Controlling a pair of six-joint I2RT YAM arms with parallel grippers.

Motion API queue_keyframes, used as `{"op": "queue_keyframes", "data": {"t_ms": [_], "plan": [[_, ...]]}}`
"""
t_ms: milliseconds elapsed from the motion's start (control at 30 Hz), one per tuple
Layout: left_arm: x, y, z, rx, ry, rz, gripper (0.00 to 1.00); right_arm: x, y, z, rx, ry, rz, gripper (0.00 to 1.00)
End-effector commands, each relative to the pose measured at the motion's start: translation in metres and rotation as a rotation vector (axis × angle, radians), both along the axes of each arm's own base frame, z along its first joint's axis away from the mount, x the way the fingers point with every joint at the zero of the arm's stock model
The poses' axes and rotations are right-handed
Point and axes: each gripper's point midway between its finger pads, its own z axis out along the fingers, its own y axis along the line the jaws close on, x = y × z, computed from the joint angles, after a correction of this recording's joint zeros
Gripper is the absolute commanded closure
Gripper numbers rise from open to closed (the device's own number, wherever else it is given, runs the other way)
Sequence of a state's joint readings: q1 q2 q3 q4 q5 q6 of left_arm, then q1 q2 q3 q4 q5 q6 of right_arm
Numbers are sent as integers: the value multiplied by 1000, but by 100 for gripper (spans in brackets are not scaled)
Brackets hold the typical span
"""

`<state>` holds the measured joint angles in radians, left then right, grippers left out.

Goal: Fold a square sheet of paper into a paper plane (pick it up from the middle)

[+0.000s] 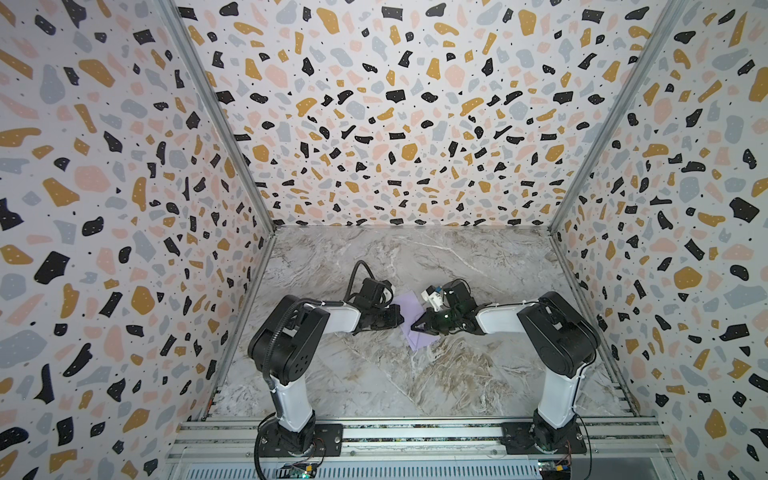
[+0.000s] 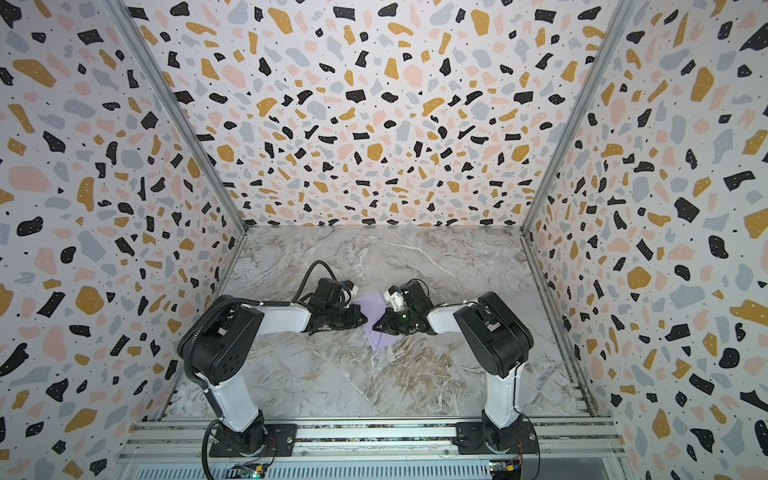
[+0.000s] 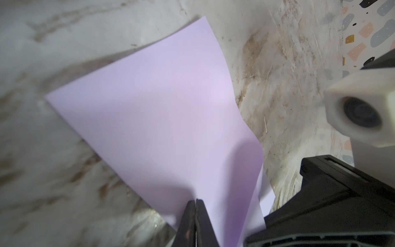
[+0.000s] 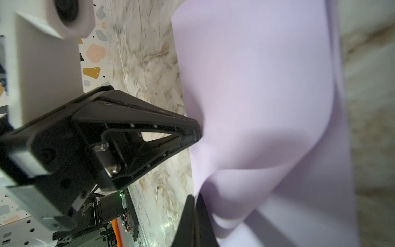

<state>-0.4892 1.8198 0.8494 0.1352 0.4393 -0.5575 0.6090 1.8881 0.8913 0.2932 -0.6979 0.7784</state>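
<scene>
Walls: terrazzo print on three sides.
Table: marble-look top.
Sheet: pale lilac and unmarked, mid-table between the two grippers in both top views. It is partly raised with shadow beneath, and it buckles near the pinch points.
Left gripper: fingers pressed together, pinching the sheet's edge.
Right gripper: fingers pressed together, pinching the sheet's edge near the left gripper.

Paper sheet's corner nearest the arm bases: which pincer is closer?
Right. The right pincer is shut on the sheet just beyond that corner; the left pincer grips its left edge, farther back.
</scene>
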Motion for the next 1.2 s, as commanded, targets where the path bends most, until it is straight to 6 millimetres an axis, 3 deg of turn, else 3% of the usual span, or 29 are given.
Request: {"op": "queue_keyframes", "data": {"t_ms": [0,1167], "plan": [[-11,9,-24,71,58,3,92,9,7,7,15,-30,-15,100],[-12,10,-26,77,63,7,92,12,12,-11,10,-22,-13,99]]}}
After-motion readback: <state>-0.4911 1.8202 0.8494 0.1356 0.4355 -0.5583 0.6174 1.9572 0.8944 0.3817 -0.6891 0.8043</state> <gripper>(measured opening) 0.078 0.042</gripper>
